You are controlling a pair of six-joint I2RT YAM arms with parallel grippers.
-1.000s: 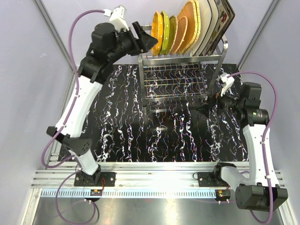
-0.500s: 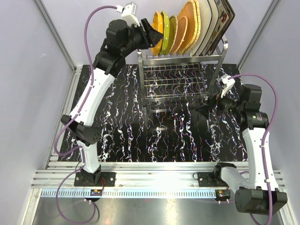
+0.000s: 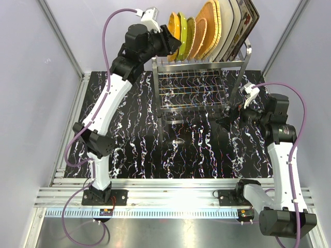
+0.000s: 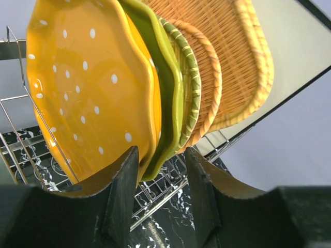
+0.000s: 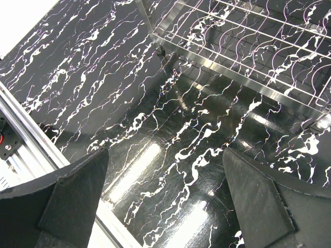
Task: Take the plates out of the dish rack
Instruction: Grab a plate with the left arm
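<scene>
Left gripper at the left end of the dish rack, its two dark fingers drawn partway together on either side of the lower rims of the orange dotted plate and the lime-green plate lying against it. The wrist view does not show whether the pads already pinch. Both rims appear to sit in the gap.

Behind that pair a green-striped plate and two orange woven plates lean the same way. The overhead view adds cream square plates and a patterned plate at the right end. All stand in the prongs of the top tier, and none lies on the black marbled table. The right gripper, spread wide and empty, hovers well above the table near the rack's right legs.

The step in hand looks like the grasp on the first plate of the row. To do it well, only the orange rim should be between the pads, so the far finger would need to slip between orange and green before the squeeze. A deep bite seems wise, since the glaze looks slick. The lift should follow the prongs upward until the plate is clear, then swing away. Otherwise the green neighbour may be dragged or tipped.
</scene>
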